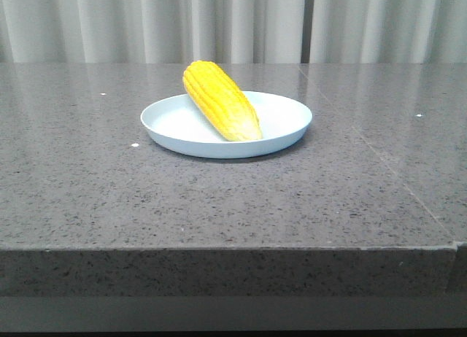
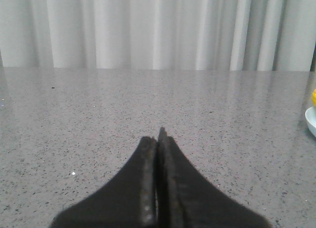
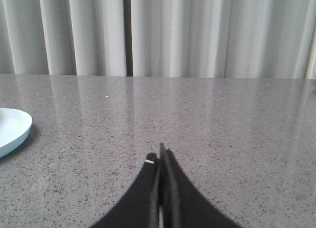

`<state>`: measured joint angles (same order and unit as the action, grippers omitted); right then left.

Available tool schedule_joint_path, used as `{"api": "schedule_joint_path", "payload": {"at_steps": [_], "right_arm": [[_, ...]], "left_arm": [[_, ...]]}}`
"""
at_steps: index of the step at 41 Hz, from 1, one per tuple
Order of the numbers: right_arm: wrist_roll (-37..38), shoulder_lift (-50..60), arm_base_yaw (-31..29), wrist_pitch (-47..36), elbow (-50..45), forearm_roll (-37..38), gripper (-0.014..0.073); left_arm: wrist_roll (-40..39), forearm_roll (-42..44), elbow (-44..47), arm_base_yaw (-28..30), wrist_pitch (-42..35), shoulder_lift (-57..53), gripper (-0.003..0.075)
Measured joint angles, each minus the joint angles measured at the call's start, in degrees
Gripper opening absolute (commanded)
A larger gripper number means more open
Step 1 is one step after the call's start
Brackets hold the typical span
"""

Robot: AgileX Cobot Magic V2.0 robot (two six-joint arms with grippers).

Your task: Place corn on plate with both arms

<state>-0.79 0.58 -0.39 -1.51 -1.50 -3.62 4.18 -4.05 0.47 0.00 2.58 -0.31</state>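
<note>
The yellow corn lies on the pale blue plate in the front view, its paler tip pointing toward the near right rim and its thick end over the far left rim. Neither gripper shows in that view. My left gripper is shut with nothing in it, high over bare tabletop; the plate's edge and a sliver of corn sit far off at the frame's side. My right gripper is shut and empty too, apart from the plate's rim seen at the side.
The grey speckled stone table has a front edge close to the camera and a seam line running on its right part. Pale curtains hang behind the table.
</note>
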Motion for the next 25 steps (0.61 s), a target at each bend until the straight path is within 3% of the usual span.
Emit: {"api": "schedule_joint_path", "payload": {"at_steps": [25], "right_arm": [[-0.04, 0.0, 0.0, -0.12, 0.0, -1.14, -0.0068]], "left_arm": [[0.0, 0.0, 0.0, 0.0, 0.0, 0.0, -0.002]]}}
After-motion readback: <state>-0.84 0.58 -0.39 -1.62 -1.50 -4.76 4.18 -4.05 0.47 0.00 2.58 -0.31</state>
